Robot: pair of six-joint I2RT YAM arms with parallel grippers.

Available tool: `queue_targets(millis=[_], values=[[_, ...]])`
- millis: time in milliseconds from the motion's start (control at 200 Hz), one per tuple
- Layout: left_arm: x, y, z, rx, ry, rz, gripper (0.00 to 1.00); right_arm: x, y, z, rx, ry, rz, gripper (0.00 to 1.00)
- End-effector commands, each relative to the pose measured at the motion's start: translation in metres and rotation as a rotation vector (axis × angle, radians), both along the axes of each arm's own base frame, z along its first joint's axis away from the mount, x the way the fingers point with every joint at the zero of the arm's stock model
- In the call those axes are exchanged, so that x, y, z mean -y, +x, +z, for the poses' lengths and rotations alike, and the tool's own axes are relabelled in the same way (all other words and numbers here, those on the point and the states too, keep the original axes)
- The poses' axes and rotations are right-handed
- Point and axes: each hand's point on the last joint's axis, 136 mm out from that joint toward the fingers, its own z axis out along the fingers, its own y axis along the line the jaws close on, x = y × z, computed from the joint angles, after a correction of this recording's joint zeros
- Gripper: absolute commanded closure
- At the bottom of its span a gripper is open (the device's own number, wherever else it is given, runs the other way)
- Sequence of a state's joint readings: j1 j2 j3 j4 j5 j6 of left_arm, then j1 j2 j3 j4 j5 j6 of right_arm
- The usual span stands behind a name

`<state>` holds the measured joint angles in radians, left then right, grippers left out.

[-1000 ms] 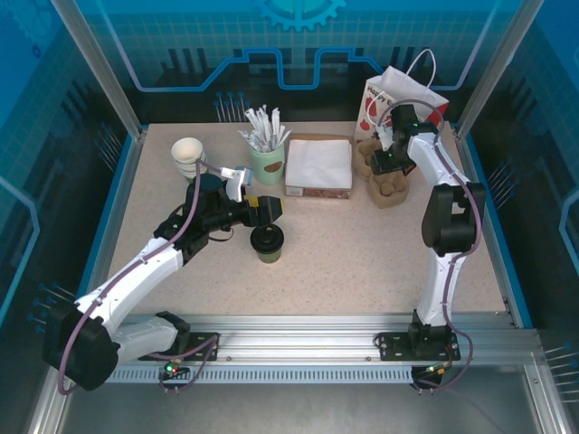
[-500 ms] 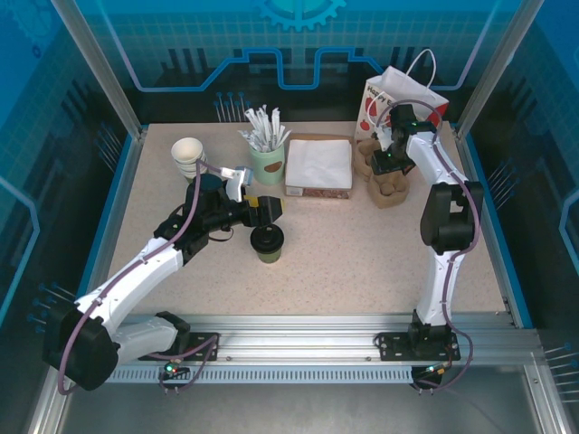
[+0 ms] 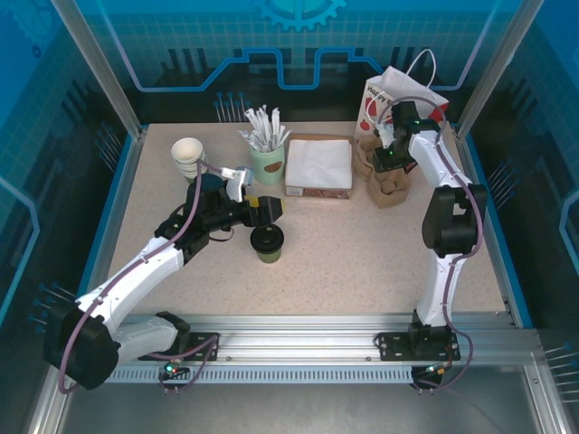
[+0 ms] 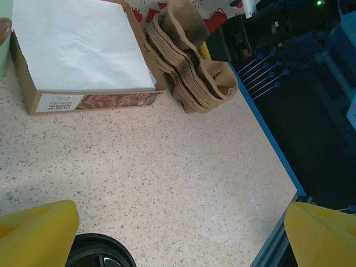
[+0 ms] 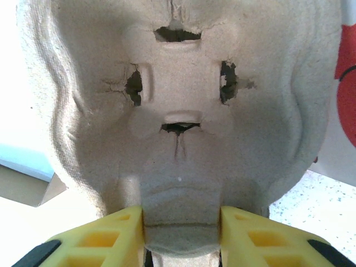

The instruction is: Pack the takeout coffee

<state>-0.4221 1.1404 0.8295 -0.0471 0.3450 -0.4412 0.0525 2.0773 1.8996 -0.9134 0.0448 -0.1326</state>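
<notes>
- Our right claw [image 5: 182,232] is clamped on the top cup carrier [image 5: 178,111]: its two yellow fingers [image 5: 100,236] press against either side of the carrier's narrow middle.
- From above, we see the right claw [image 3: 385,160] at the far right of the table [image 3: 362,262], over the stack of brown pulp carriers [image 3: 387,187].
- A white paper bag [image 3: 403,101] with red print and a cord handle stands just behind that stack.
- Just left of the stack lies a flat box of white napkins [image 3: 318,165]. The left wrist view shows the box [image 4: 78,47] and the carriers [image 4: 192,72] close together.
- Farther left stand a pale green cup of white wrapped sticks [image 3: 268,155] and a stack of lidless cups [image 3: 188,154].
- The coffee cup [image 3: 268,240], green with a black lid, stands upright near the middle of the table, well apart from the bag and carriers, with bare tabletop between them.
- Our left claw [image 3: 269,209] hangs just behind the coffee cup, aimed toward the right side.
- Seen from the wrist, the left claw [image 4: 178,233] has its fingers wide apart and grips nothing. The cup's black lid [image 4: 100,253] shows at the bottom edge, close beside the left-hand finger [image 4: 36,231].
</notes>
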Motion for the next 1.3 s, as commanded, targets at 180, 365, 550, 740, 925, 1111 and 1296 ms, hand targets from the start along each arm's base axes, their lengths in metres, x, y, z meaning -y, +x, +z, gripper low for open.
queue_targets(millis=[180,365,550,740,925,1111,1296], values=[[-0.002,-0.003,-0.001,0.025,0.036,0.001,0.04,-0.019,-0.010,0.052,0.083,0.033,0.039,0.65],[-0.010,-0.007,-0.006,0.029,0.058,0.028,0.03,-0.040,-0.035,0.098,0.176,0.045,0.069,0.66],[-0.028,-0.010,-0.005,0.038,0.073,0.090,0.03,-0.098,-0.092,0.103,0.179,0.110,0.196,0.66],[-0.057,-0.014,-0.013,0.008,0.051,0.175,0.03,-0.168,-0.153,0.052,0.055,0.169,0.353,0.65],[-0.067,-0.019,-0.019,0.000,0.060,0.201,0.03,-0.201,-0.176,-0.006,-0.065,0.139,0.417,0.65],[-0.068,-0.021,-0.021,-0.005,0.061,0.199,0.03,-0.220,-0.178,-0.043,-0.129,0.120,0.444,0.65],[-0.067,-0.021,-0.019,0.002,0.063,0.194,0.03,-0.231,-0.179,-0.066,-0.169,0.075,0.464,0.64]])
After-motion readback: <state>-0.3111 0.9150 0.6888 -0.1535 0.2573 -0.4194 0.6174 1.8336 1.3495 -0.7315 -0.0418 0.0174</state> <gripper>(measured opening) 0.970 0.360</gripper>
